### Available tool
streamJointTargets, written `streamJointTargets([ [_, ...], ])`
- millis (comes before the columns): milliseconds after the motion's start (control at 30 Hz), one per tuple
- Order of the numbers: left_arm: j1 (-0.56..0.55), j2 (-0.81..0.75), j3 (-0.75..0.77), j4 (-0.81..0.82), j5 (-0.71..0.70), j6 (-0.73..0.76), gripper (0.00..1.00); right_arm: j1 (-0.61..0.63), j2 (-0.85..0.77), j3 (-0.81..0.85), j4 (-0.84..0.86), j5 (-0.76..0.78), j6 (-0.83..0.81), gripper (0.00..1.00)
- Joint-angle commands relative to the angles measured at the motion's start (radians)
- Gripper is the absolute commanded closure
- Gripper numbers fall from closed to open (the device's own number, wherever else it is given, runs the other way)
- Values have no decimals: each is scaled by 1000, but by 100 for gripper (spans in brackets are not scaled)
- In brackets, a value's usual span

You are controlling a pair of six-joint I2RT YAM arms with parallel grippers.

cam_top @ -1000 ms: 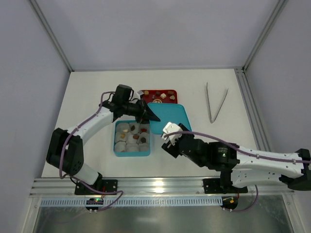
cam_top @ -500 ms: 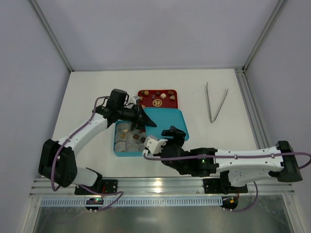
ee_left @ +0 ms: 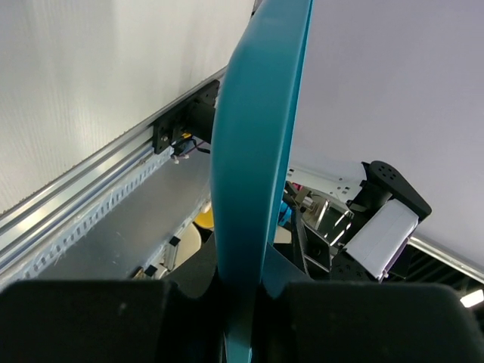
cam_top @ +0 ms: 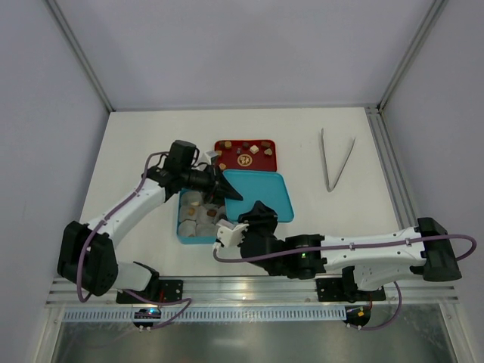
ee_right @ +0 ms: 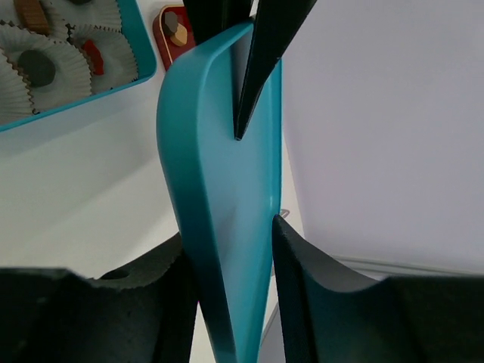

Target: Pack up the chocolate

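Note:
The chocolate shows in two places: small pieces in paper cups inside the teal box [cam_top: 198, 221], such as the brown piece [ee_right: 36, 66], and loose pieces [cam_top: 255, 149] on the red tray [cam_top: 246, 153]. The teal lid [cam_top: 263, 193] is held beside the box, roughly flat. My left gripper [cam_top: 227, 189] is shut on the lid's far-left rim [ee_left: 257, 151]. My right gripper [cam_top: 253, 217] is closing on the lid's near rim [ee_right: 219, 212], one pad [ee_right: 170, 280] against it and the other fingertip touching. The left gripper's fingers [ee_right: 261, 60] show beyond the lid.
Metal tongs [cam_top: 336, 159] lie at the back right of the table. The red tray sits just behind the lid. A metal rail [cam_top: 249, 289] runs along the near edge. The enclosure's grey walls stand on both sides.
My right arm has swung left and forward to the lid's near edge, and its jaws have narrowed onto the rim. The left gripper has kept its hold on the lid, shifting slightly left.

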Motion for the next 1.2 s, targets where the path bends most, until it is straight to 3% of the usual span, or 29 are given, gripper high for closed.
streamJointTargets([
  [0,3,-47,4,5,65,3,100,7,-7,-10,55,37,-45,59],
  [133,4,-52,11,5,68,9,100,9,5,-7,55,41,-47,76],
  [200,4,-55,17,5,66,15,94,7,11,-4,59,44,-50,84],
  [300,4,-58,31,3,62,24,80,9,14,2,63,53,-51,91],
  [367,6,-61,46,-8,53,41,60,10,14,13,59,69,-51,96],
  [533,9,-50,86,-8,33,64,43,12,-3,22,50,84,-45,96],
  [633,14,-50,105,-9,13,79,22,13,-4,31,27,96,-25,96],
  [733,35,-47,137,-35,-12,121,12,12,-12,39,-14,103,13,96],
  [1033,141,5,246,-144,-49,268,9,12,-69,54,-206,101,211,96],
  [1167,231,27,292,-245,-134,383,10,1,-99,79,-301,64,316,96],
])
